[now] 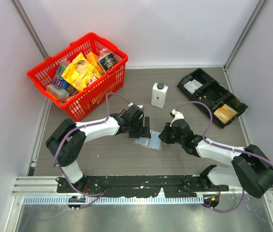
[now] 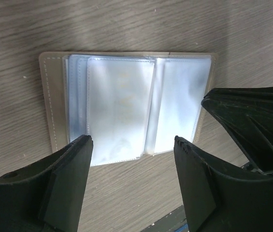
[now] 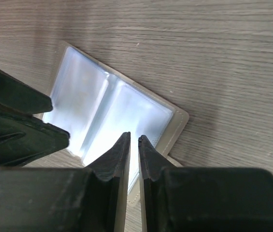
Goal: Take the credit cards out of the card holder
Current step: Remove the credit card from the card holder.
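The taupe card holder (image 1: 148, 141) lies open and flat on the table between both arms. Its clear plastic sleeves look pale blue-white, and I cannot make out any credit cards in them. My left gripper (image 1: 145, 128) is open just above the holder, its tips (image 2: 133, 140) straddling the near edge of the sleeves, empty. My right gripper (image 1: 164, 135) hangs over the holder's right half (image 3: 177, 123). Its jaws (image 3: 134, 136) are nearly together with a thin gap and nothing seen between them.
A red basket (image 1: 30, 75) of packets stands at the back left. A white bottle (image 1: 159, 95) stands behind the holder. A long black tray (image 1: 223, 87) with compartments lies at the back right. Each gripper's fingers show at the edge of the other's wrist view.
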Available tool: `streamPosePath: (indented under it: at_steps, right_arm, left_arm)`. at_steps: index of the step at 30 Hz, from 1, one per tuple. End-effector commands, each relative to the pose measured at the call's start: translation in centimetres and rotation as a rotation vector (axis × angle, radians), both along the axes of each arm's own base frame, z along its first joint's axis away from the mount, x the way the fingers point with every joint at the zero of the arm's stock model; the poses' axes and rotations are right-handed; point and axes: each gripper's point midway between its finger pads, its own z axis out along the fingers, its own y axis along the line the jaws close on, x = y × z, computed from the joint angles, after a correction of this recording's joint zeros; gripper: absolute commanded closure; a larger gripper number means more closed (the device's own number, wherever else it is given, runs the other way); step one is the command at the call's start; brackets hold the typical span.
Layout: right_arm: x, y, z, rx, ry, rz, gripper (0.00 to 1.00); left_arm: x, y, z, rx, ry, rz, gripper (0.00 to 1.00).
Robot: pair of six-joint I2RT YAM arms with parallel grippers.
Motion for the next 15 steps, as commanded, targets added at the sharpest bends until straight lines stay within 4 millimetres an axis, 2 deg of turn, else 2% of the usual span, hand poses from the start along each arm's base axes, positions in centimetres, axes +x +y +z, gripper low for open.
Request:
streamPosePath:
  at_steps: [1,15]
  right_arm:
    - [0.8,-1.0,0.1,-0.042,-0.024,-0.022,0.83]
    - [-0.9,-2.0,-2.9,-0.085,0.061,-0.028,0.83]
  left_arm:
    - [1.6,-0.7,1.8,-0.005,-0.073,0.006,0.28]
    - [1.7,-0.3,0.6,0.068,-0.064,-0.005,0.25]
